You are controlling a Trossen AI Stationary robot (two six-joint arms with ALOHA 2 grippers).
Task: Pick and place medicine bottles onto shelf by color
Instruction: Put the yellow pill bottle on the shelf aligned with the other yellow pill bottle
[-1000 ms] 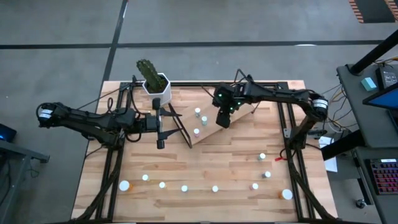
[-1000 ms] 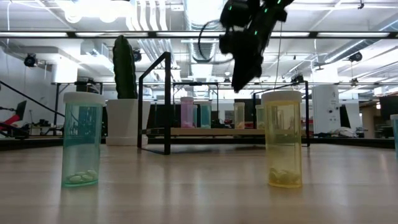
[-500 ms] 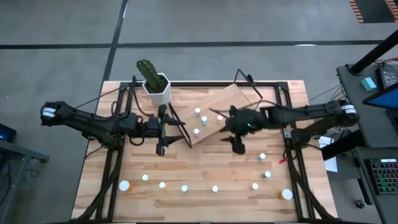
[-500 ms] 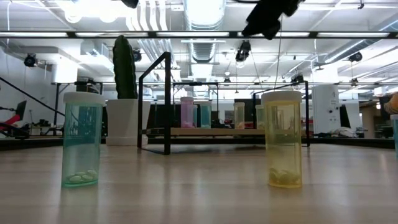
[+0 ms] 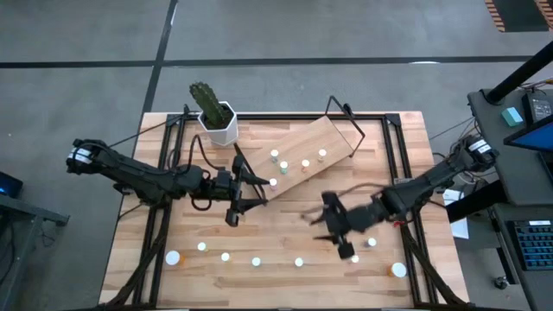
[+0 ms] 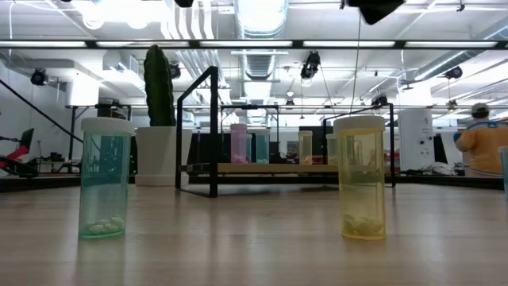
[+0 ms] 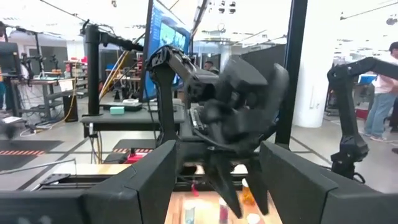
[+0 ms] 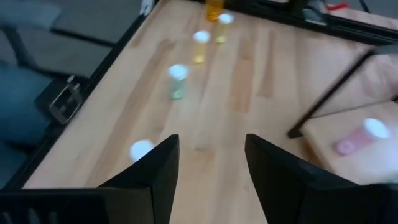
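Pale wood is what I read first: the shelf (image 5: 312,155), a light board on a thin black wire frame, sits tilted toward the back of the plank table (image 5: 285,233), and I take it as my landmark. Five medicine bottles stand on it, among them a white-capped one (image 5: 275,155) at its left end and another (image 5: 322,154) further right. Just left of the shelf is the white pot with the cactus (image 5: 212,111). My left gripper (image 5: 232,213) hangs in front of the shelf's left corner, fingers spread with nothing between them; its wrist camera looks across at the other arm. My right gripper (image 5: 344,245) is well in front of the shelf's right half, above the table, fingers (image 8: 152,168) parted and empty; its wrist camera shows a row of bottles, one green with a white cap (image 8: 177,81). Along the table edge farthest from the shelf runs a line of bottles, from a larger white-capped one (image 5: 173,257) on the left to another (image 5: 398,269) on the right. From table height a teal bottle (image 6: 105,178) and a yellow bottle (image 6: 362,176) stand closest, pills in each, white caps on. I can make out no label or writing on any bottle. A person in orange (image 6: 481,147) stands in the room beyond.
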